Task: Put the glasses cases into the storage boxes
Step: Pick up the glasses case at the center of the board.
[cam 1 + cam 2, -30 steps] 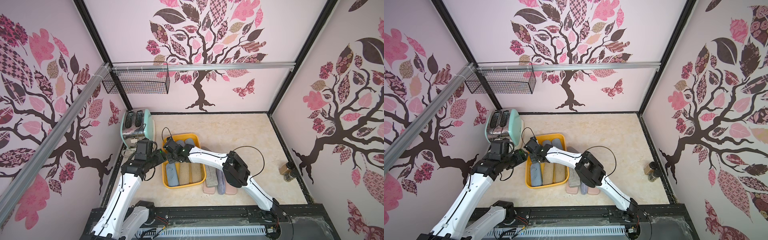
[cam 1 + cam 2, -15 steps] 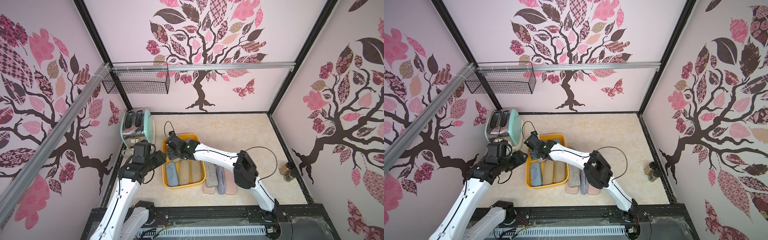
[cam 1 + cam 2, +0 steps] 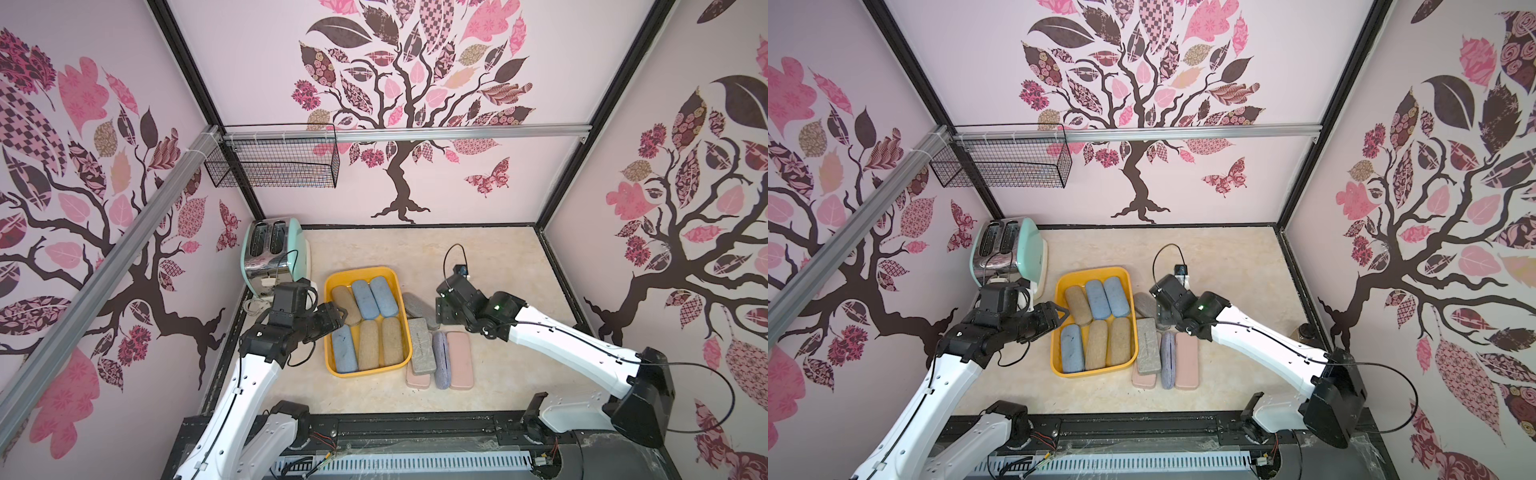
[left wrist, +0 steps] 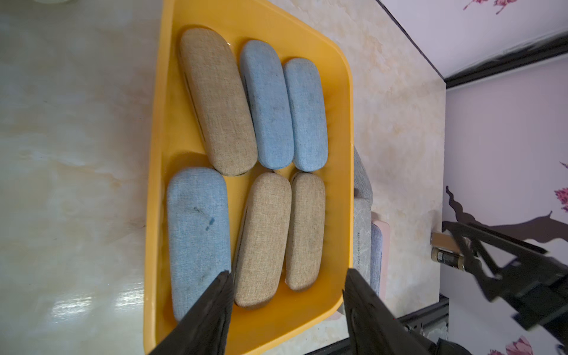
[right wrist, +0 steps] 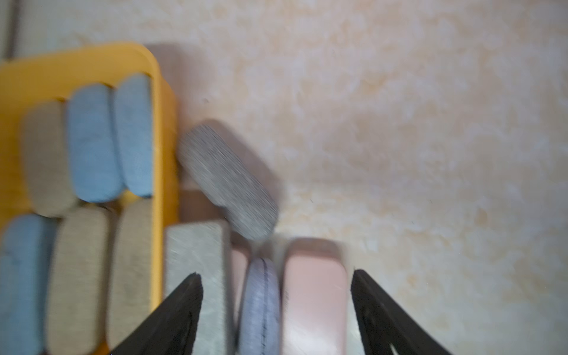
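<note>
My left hand (image 4: 287, 273) hangs half open and empty at the left edge of the yellow tray (image 3: 362, 272), which holds six glasses cases (image 3: 368, 345). My right hand (image 5: 276, 275), wide open and empty, hovers over five loose cases (image 3: 459, 359) on the counter (image 3: 478, 257), right of the tray.

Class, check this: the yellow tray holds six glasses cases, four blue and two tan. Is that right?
No. The yellow tray does hold six glasses cases, but they are three blue cases and three tan cases, as the left wrist view shows.
</note>
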`<action>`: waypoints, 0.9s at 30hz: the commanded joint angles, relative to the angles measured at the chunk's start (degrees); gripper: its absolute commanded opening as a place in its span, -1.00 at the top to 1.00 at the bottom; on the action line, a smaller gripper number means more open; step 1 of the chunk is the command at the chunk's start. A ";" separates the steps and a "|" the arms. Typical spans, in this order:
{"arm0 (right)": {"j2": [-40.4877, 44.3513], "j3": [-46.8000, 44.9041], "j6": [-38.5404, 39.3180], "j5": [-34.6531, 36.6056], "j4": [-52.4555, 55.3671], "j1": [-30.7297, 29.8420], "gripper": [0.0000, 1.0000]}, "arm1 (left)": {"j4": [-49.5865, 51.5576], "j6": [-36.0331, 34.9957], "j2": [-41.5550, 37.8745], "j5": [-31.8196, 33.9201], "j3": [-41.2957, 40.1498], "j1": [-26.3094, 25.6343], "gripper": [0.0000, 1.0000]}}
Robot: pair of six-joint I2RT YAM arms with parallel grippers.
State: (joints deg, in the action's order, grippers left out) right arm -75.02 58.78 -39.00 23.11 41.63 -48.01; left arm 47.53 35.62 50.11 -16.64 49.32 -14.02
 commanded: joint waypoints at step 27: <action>-5.92 -16.19 -4.18 -16.20 -8.16 1.15 -0.82 | -2.29 -0.59 3.20 4.41 -2.23 -2.18 -0.19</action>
State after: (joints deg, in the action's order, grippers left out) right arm -78.06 40.99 -43.59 8.47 33.95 -46.68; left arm 45.28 35.99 53.95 -13.13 48.16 -16.08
